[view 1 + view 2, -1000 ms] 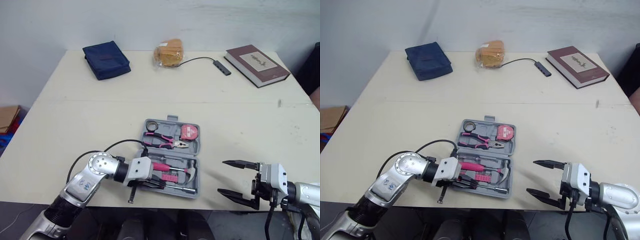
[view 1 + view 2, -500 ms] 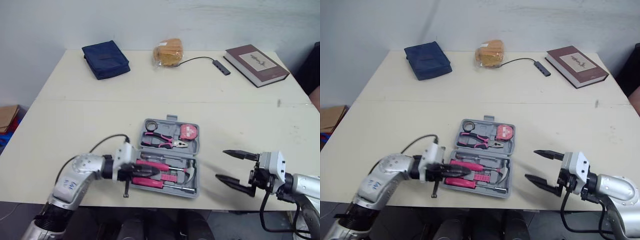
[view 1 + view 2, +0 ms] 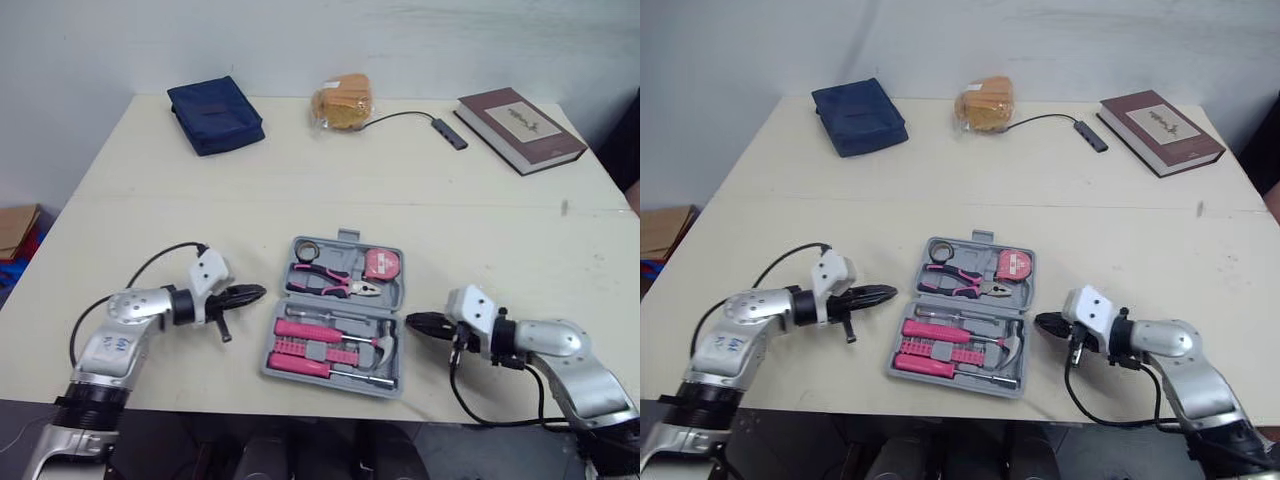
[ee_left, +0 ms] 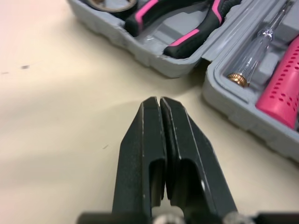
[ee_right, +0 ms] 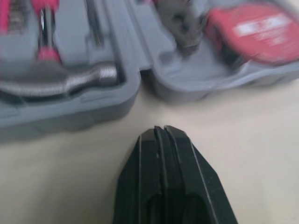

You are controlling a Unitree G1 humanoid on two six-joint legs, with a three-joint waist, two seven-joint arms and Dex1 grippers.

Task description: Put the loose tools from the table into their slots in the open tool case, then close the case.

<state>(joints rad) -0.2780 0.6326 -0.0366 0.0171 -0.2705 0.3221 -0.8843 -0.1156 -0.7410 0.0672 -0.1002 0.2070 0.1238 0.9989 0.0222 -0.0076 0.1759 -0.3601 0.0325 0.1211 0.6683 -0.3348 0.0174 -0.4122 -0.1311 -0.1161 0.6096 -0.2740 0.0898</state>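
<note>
Left pincer [image 3: 258, 292] out of the tool case [image 3: 346, 237], clenched empty; right pincer [image 3: 409, 321] newly clenched too.

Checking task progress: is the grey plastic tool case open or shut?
Open. The grey plastic tool case lies flat, both halves spread, with pink-handled pliers and red tape measure visible in slots.

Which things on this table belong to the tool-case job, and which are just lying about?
Job: open tool case, with pliers, tape measure and hammer seated in it; left gripper and right gripper, one on each side of it.

Lying about: blue pouch, wrapped orange packet, USB hub on its cable, book.
</note>
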